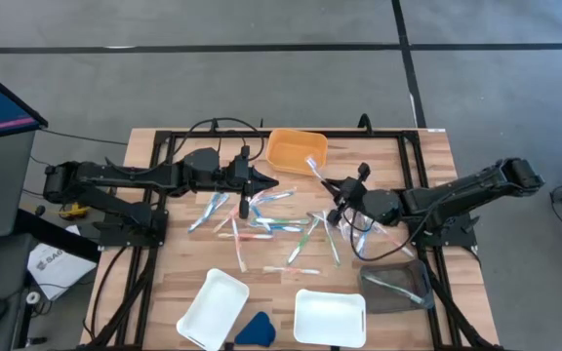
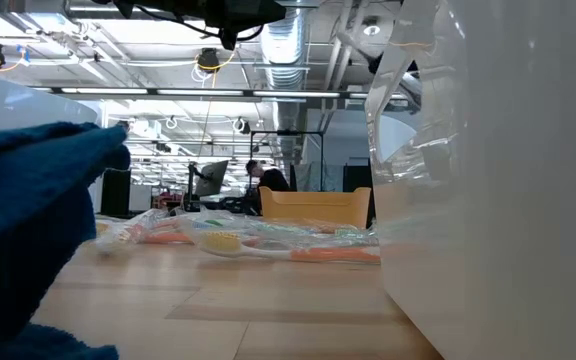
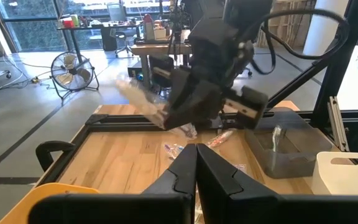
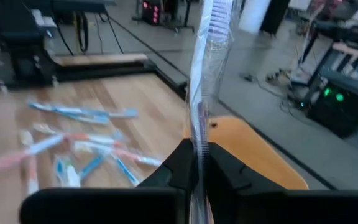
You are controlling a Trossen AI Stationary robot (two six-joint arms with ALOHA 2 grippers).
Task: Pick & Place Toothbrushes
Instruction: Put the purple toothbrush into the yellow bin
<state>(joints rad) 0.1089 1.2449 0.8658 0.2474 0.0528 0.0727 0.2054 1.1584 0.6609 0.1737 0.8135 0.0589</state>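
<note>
Right tool (image 4: 197, 163) pinches a thin clear-wrapped toothbrush (image 4: 205, 68) upright, just beside the smooth orange tray (image 1: 296, 150). Left tool (image 3: 196, 169) hovers shut and empty above slim plastic toothbrushes (image 1: 261, 224) scattered mid-table (image 1: 164, 278).

Left hand (image 1: 264, 182) closed and empty; right hand (image 1: 332, 187) pinched closed.

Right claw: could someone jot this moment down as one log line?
right claw: shut on wrapped toothbrush, lifted by orange tray | left claw: shut, empty, above loose toothbrushes
</note>
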